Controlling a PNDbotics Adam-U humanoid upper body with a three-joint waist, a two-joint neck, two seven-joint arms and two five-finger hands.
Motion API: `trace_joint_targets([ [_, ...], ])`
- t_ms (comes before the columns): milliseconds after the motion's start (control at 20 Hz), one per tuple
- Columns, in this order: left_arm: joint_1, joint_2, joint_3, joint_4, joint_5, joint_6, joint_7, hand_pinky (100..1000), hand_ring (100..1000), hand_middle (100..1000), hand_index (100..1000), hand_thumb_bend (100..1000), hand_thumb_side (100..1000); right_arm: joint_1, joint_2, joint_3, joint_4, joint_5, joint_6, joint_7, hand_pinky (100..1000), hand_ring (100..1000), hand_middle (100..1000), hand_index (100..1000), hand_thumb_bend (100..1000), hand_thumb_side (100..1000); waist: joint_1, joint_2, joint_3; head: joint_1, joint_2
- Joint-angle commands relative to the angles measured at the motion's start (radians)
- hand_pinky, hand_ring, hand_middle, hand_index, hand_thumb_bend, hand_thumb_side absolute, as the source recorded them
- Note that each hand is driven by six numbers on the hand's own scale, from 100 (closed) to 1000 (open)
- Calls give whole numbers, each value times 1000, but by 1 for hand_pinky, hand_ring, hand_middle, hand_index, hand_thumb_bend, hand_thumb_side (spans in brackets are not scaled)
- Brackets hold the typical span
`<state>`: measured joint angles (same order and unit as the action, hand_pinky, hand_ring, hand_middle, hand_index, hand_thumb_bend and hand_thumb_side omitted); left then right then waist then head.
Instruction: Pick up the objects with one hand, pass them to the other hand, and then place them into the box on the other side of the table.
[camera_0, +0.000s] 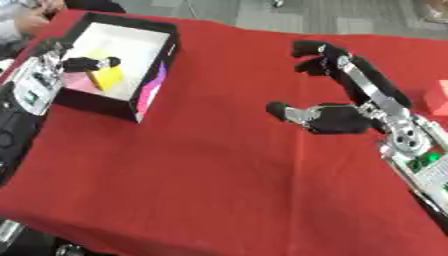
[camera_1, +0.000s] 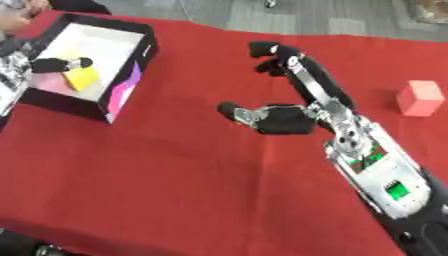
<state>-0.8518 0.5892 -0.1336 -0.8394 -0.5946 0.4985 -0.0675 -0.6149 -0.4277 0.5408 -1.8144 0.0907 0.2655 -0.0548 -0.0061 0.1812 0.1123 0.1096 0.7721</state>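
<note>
Right hand (camera_1: 289, 117) hovers open over red table (camera_1: 175, 175).

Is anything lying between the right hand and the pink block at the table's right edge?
Nothing visible does. The right hand is open over bare red cloth, and only cloth separates it from the pink block.
</note>
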Motion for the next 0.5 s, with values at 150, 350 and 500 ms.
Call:
trace_joint_targets([
  [150,-13,59,16,-182,27,42,32,799,756,777,827,580,605,-14,-39,-44,-20,-7,-1,-23,854,799,826,899,577,352,1,-10,5,-34,-2],
  [350,15,75,29,-410,182,75,133,781,726,768,795,439,626,-24,-103,-114,-43,-55,14,-49,855,797,825,880,584,332,2,-12,4,-65,-2],
  [500,45,84,30,-550,301,82,200,760,712,767,789,413,636,-31,-160,-171,-41,-100,29,-11,861,799,826,880,577,334,6,-13,3,-85,-2],
])
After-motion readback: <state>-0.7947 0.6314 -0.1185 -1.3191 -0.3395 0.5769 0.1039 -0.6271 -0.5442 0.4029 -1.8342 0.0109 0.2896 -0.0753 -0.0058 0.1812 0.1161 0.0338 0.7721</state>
